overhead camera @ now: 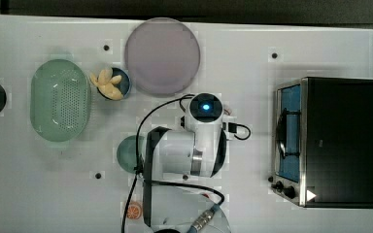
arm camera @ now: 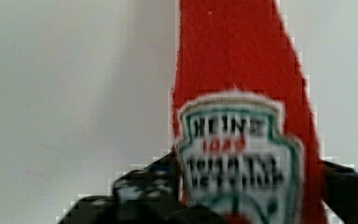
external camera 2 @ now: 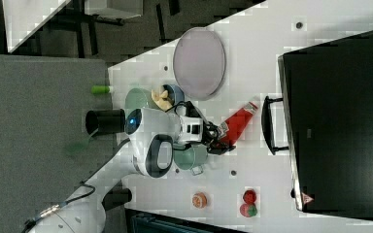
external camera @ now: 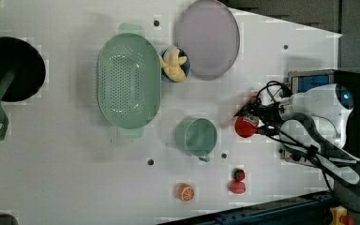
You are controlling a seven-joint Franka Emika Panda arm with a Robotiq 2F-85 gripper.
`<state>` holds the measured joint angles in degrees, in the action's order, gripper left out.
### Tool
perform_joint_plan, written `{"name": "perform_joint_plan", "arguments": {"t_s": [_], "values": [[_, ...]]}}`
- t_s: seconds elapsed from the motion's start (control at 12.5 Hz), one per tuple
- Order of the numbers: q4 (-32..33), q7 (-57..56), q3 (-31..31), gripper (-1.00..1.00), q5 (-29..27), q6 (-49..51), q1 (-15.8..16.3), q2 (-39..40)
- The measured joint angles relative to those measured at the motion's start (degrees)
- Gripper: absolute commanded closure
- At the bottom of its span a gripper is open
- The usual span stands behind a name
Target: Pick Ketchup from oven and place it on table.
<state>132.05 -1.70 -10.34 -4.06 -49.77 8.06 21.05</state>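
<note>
Wrist view shows the Ketchup [arm camera: 242, 116] close up: its white label reads "HEINZ", the lower lines too blurred to read, its cap cut off. The gripper [external camera 2: 220, 137] has a dark finger on each side of the bottle, jaws spread. In the right view, the bottle lies on the table [external camera 2: 272, 39], between gripper and oven [external camera 2: 340, 116].

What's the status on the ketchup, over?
Tool at the base of the Ketchup, bottle out of the oven over the table. Whether it's released, can't tell. Green cup close by.
</note>
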Motion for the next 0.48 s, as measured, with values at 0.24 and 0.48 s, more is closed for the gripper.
{"name": "perform_joint_plan", "arguments": {"t_s": [0.24, 0.48], "values": [[-0.2, 0.1, 0.5, -1.0, 0.1, -0.9, 1.1, 0.3], [-3.0, 0.0, 0.5, -1.0, 0.1, 1.5, 0.8, -3.8]]}}
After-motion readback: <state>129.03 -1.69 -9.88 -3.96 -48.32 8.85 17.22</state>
